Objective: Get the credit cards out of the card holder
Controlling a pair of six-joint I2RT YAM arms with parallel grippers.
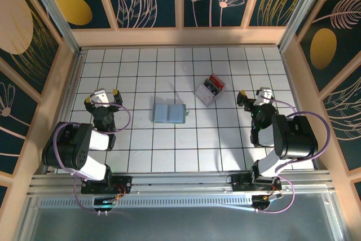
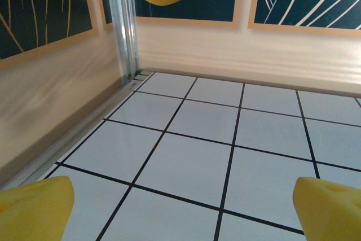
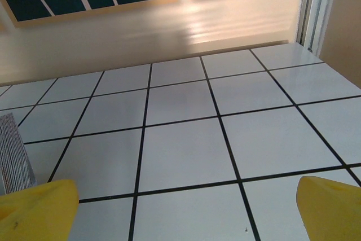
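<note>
Currently both arms sit back on their own sides of the white-tiled worktop point(image 1: 146, 150), and neither touches anything. The left end effector point(image 1: 102, 95) is open above the left-hand tiles. In its wrist view the two yellow fingertips point(image 2: 34, 207) stand far apart at the bottom corners, with bare tile between them. The right end effector point(image 1: 256, 92) is open too, over the right-hand tiles, and its yellow pads point(image 3: 36, 210) are spread just as wide above bare tile.

The card holder point(image 1: 169, 113) lies flat near the middle of the worktop, between the two arms and well apart from both. Its two grey-blue panels lie side by side, slightly skewed to the grid lines. Whether the credit cards sit in its pockets is too small to tell from above.

A clear plastic box point(image 1: 210, 90) with red and black contents rests farther from the arms and to the right of the holder, near it but not touching, turned at an angle to the tiles. A grey striped edge point(image 3: 12, 153) shows at the left border of the right wrist view; what it belongs to cannot be told.
</note>
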